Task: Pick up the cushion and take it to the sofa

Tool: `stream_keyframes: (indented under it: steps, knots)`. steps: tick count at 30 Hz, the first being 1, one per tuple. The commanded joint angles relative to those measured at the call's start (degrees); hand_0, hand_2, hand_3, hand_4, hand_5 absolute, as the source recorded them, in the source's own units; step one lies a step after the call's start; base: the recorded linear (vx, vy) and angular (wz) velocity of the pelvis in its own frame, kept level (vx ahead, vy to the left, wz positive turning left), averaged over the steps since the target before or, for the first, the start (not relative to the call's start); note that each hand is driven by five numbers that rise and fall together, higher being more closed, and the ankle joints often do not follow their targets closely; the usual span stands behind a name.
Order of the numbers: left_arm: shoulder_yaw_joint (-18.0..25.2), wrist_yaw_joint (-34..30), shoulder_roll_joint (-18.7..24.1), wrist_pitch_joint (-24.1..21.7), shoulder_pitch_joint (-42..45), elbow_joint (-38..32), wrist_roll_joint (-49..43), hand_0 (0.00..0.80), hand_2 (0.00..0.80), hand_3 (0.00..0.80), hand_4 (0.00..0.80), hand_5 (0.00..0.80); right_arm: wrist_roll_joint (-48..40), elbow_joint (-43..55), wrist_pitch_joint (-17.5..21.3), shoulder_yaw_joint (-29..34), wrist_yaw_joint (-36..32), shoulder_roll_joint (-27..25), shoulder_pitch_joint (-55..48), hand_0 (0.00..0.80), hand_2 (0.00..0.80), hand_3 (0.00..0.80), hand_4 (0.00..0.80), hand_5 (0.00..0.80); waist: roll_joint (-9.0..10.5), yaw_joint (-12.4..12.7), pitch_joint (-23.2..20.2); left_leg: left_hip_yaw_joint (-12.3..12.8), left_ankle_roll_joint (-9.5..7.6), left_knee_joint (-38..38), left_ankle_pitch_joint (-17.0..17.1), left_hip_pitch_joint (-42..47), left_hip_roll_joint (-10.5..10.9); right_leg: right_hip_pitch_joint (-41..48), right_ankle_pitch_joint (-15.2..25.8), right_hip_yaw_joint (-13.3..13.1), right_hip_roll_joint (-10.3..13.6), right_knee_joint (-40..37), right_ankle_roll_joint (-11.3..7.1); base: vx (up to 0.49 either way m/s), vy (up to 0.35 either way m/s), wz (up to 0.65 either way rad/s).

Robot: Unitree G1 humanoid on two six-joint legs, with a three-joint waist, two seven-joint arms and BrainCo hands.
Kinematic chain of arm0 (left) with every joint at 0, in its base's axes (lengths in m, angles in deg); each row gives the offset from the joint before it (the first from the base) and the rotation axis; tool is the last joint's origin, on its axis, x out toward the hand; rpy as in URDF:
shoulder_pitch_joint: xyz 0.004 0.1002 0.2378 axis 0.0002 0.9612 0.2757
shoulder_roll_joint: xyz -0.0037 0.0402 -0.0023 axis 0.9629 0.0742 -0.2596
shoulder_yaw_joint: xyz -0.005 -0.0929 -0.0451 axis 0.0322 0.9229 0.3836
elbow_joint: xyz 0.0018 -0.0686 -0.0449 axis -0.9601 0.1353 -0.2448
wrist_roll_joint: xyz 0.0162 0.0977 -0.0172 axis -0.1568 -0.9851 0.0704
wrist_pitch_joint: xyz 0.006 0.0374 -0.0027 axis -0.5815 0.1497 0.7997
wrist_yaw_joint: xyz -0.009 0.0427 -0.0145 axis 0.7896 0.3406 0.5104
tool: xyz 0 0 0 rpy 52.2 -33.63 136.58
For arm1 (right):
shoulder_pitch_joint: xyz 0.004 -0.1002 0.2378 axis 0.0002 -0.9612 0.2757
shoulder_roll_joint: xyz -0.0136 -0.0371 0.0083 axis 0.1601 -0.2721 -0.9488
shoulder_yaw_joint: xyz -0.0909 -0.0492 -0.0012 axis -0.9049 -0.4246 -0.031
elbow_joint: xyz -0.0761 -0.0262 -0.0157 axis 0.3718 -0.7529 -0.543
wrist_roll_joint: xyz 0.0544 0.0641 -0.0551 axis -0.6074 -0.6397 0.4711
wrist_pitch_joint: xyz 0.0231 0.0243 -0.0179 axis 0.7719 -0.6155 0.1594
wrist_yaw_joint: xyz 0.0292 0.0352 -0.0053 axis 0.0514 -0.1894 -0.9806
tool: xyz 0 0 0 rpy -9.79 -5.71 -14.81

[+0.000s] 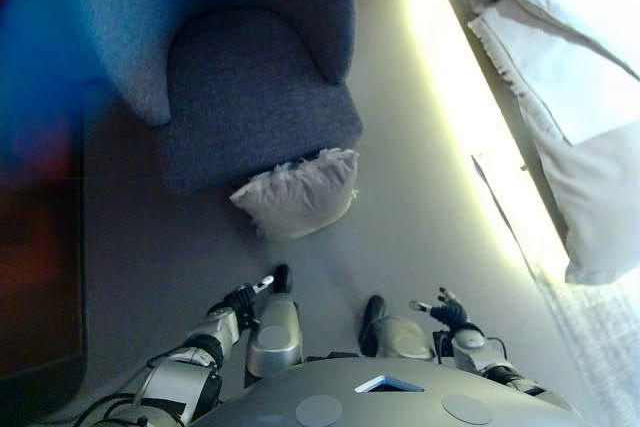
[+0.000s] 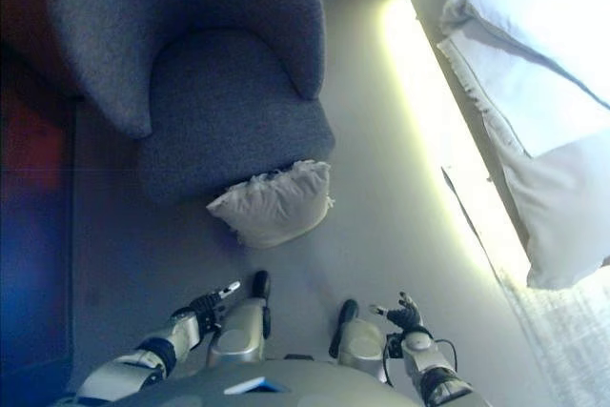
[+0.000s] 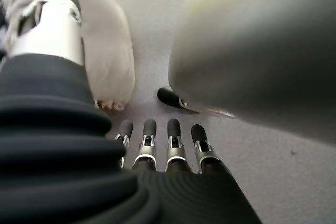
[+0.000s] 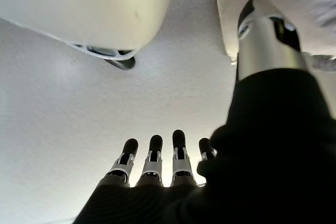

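Note:
A pale grey cushion [image 1: 300,193] with a frilled edge lies on the carpet, leaning against the front of the blue-grey sofa chair [image 1: 250,97]. My left hand [image 1: 245,297] hangs low in front of me, short of the cushion, fingers straight and holding nothing. In the left wrist view the cushion [image 3: 113,51] shows beyond the straight fingers [image 3: 149,129] and the thumb. My right hand [image 1: 445,309] hangs to the right, well clear of the cushion, with its fingers spread and nothing in it. Its wrist view shows straight fingers [image 4: 155,148] over bare carpet.
A bed with white bedding [image 1: 580,97] runs along the right side. A bright strip of light [image 1: 460,107] lies on the floor beside it. A dark TV screen [image 1: 35,247] stands at the left. Grey carpet [image 1: 400,217] stretches between chair and bed.

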State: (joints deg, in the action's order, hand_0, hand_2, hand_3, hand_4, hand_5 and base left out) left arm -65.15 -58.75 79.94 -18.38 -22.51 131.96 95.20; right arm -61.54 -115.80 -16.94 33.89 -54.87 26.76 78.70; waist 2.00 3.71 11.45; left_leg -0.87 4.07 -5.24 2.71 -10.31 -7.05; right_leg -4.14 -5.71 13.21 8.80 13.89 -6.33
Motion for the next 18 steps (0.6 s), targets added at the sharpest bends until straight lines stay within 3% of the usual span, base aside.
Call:
stream_keyframes:
  steps: [1, 3, 6, 11, 13, 16, 18]
  knots:
    - [1.01, 2.75, 3.55, 0.61, 3.26, 1.63, -2.78, 0.0, 0.0, 0.0, 0.0, 0.0, 2.0, 1.24, 1.07, 1.25, -1.27, 2.68, 0.64, 0.0, 0.0, 0.0, 0.0, 0.0, 3.11, 2.2, -0.77, 3.52, -2.38, -5.22, -9.92, 2.19, 1.27, -1.23, 13.93, -2.94, 10.36, -13.94, -5.41, 0.249, -0.256, 0.27]
    - [2.43, 2.7, 3.82, 0.55, 3.79, 1.76, -2.75, 0.0, 0.0, 0.0, 0.0, 0.0, 2.93, 0.47, 1.0, 0.82, -1.59, 2.27, 0.1, 0.0, 0.0, 0.0, 0.0, 0.0, 2.76, 2.14, -1.13, 2.72, -1.24, -4.41, -9.67, 3.91, 0.22, -0.18, 11.85, -3.58, 9.25, -14.06, -5.27, 0.261, -0.228, 0.35]
    - [3.42, 2.6, 2.92, -2.39, 4.9, 1.44, -2.23, 0.0, 0.0, 0.0, 0.0, 0.0, 2.76, 0.01, 1.47, 0.73, -0.97, 0.95, 0.25, 0.0, 0.0, 0.0, 0.0, 0.0, 1.51, 2.57, -1.2, 2.63, 0.91, -2.04, -8.56, 6.69, -1.52, 1.15, 10.32, -2.02, 8.39, -14.71, -5.05, 0.149, -0.125, 0.62]
    - [1.78, 1.52, 0.96, -3.97, 5.17, -1.29, -2.21, 0.0, 0.0, 0.0, 0.0, 0.0, 1.7, 0.94, 0.72, 2.98, 0.48, -1.85, 0.7, 0.0, 0.0, 0.0, 0.0, 0.0, 0.05, 1.51, -0.75, 4.67, 2.88, -4.21, -8.09, 5.78, -3.69, 0.64, 8.12, 0.71, 7.84, -13.54, -3.17, 0.023, -0.053, 0.42]
    - [-1.33, 2.47, 0.83, -3.88, 4.57, -4.03, -3.03, 0.0, 0.0, 0.0, 0.0, 0.0, -1.55, 2.58, 0.52, 3.75, 1.1, -3.52, 0.99, 0.0, 0.0, 0.0, 0.0, 0.0, -0.21, 1.05, 0.71, 4.23, 4.42, -5.57, -5.99, 2.93, -5.66, 0.28, 7.94, 2.27, 7.93, -13.45, -2.79, -0.12, 0.019, 0.48]
    - [-3.05, 3.2, 1.57, -3.29, 2.63, -5.43, -1.58, 0.0, 0.0, 0.0, 0.0, 0.0, -2.64, 2.78, 2.23, 3.19, 0.63, -4.8, 2.23, 0.0, 0.0, 0.0, 0.0, 0.0, -0.98, 1.4, 2.22, 2.28, 5.83, -0.35, -1.11, 0.38, -8.13, -0.25, 7.5, 2.4, 7.19, -14.46, -3.0, -0.136, 0.084, 0.43]
    - [-2.94, 3.2, 1.82, -2.54, 1.15, -4.96, -1.36, 0.0, 0.0, 0.0, 0.0, 0.0, -3.97, 2.54, 2.6, 2.5, 1.14, -4.68, 2.96, 0.0, 0.0, 0.0, 0.0, 0.0, -0.99, 1.68, 2.71, 1.62, 5.73, 0.94, -0.34, -0.76, -7.85, -0.22, 7.26, 2.44, 7.01, -14.91, -3.2, -0.021, 0.12, 0.32]
